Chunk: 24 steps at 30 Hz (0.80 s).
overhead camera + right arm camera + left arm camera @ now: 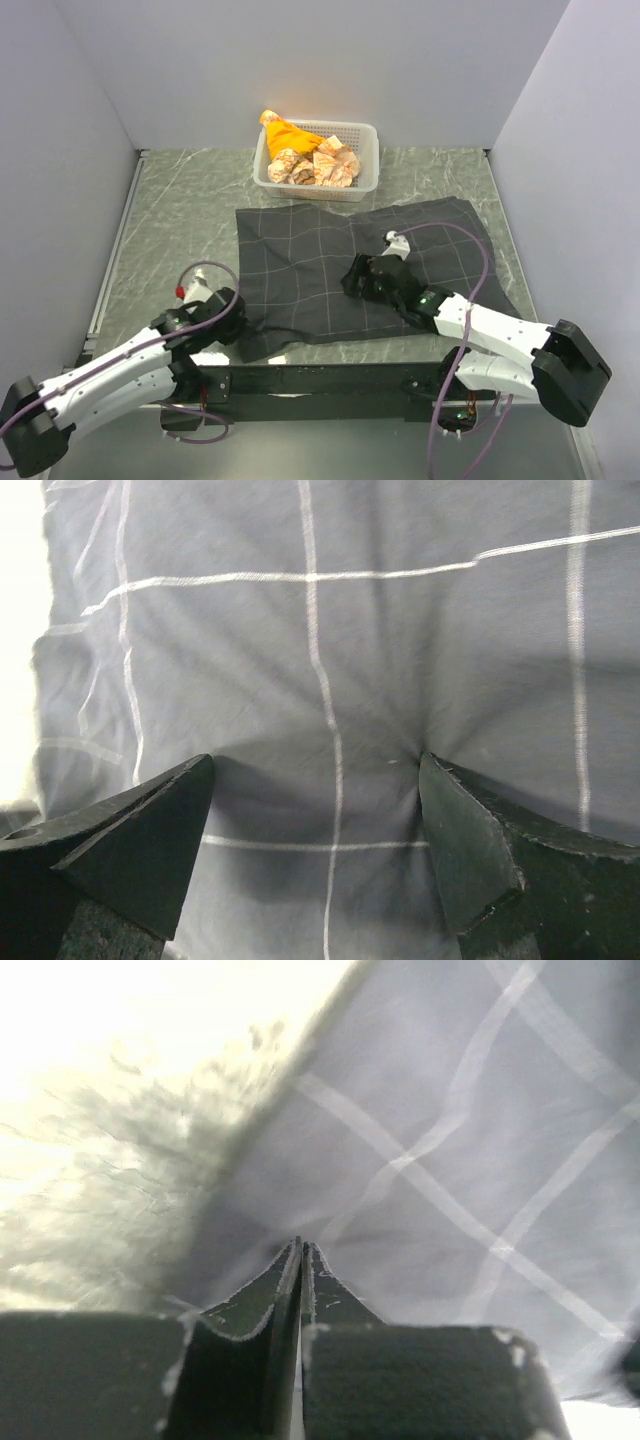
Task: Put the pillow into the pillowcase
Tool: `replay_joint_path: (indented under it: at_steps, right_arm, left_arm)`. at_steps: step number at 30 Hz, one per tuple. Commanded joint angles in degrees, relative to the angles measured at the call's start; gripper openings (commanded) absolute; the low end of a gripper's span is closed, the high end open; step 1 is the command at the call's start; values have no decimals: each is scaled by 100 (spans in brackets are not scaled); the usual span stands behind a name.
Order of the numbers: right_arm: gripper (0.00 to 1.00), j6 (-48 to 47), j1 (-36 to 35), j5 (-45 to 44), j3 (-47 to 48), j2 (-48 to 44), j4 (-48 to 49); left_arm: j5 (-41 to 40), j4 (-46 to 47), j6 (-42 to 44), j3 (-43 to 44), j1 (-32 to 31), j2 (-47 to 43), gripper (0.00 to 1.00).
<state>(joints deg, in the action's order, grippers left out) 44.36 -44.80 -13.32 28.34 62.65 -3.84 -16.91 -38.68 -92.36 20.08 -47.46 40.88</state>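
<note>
While the pillowcase [300,265] lies spread across the middle of the counter [180,215], the left tool [238,322] is pinched tight on its near-left corner. The right tool [352,278] gapes wide, both tips hovering above the cloth, gripping nothing. A basket [310,192] sits at the far edge.
</note>
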Motion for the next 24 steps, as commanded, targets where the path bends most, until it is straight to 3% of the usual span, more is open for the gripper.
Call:
replay_joint_path:
  at_steps: [1,4,7,8,11,14,18,24]
  right_arm:
    - [90,1021,-1150,402,-137,307,-522]
    - [90,1338,-1750,269,145,816,-399]
    - [90,1365,-1901,304,390,1169,-310]
    - [91,1295,-1901,243,479,1188,-406]
    - [99,1023,-1884,-169,839,829,-916]
    - [100,680,-1404,-670,1209,214,-1628]
    - [100,13,-198,-118,1349,-664,-1857]
    - [100,-498,111,-417,1964,-1088,-2428]
  left_arm:
    - [-1104,-1730,-361,681,18,-572,9]
    - [-1288,-1819,-380,857,27,-897,11]
    - [-1447,-1348,259,1216,35,-942,25]
    - [-1430,-1127,975,1340,44,-811,40]
    - [-1473,-703,2041,1928,53,-207,70]
    - [-1447,-387,2871,2561,62,505,92]
    - [-1008,167,3689,3212,97,1105,99]
    - [-788,246,4067,3854,114,1677,99]
